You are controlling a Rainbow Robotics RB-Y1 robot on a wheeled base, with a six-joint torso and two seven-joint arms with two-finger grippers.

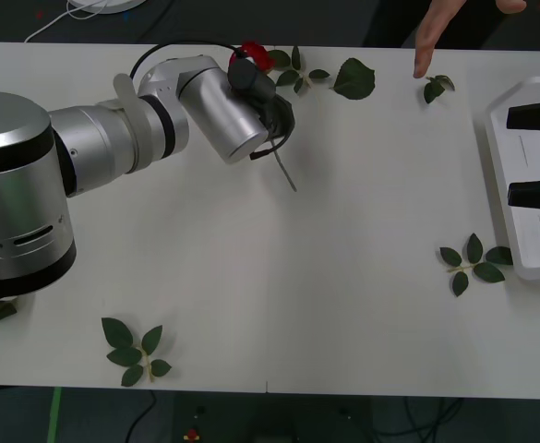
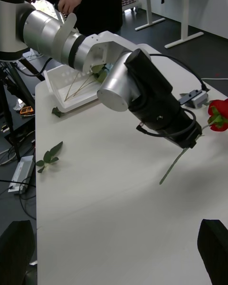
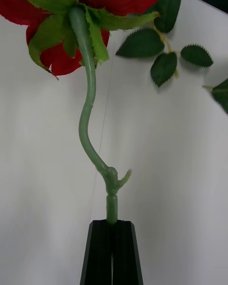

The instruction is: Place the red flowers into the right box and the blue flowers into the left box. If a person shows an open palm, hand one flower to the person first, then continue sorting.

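My left gripper [image 1: 265, 92] is shut on the green stem of a red flower [image 1: 251, 53], held above the table near its far edge. Its black fingers [image 3: 102, 254] pinch the stem below a small side shoot, and the bloom [image 3: 95, 9] is just ahead. The stem's cut end [image 2: 166, 173] hangs free. My right gripper [image 1: 511, 155] stands open over the right box [image 1: 505, 242]. The left box [image 2: 56, 86] holds thin stems and leaves, partly hidden by the left arm. The blue flowers are hidden. A person's hand [image 1: 431, 32] reaches over the far edge, apart from the rose.
Loose leaf sprigs lie near the front left [image 1: 133, 349], beside the right box [image 1: 473, 260], and along the far edge [image 1: 354, 78]. Another sprig [image 2: 49, 156] lies near the left box. The left arm [image 1: 113, 129] spans the table's left half.
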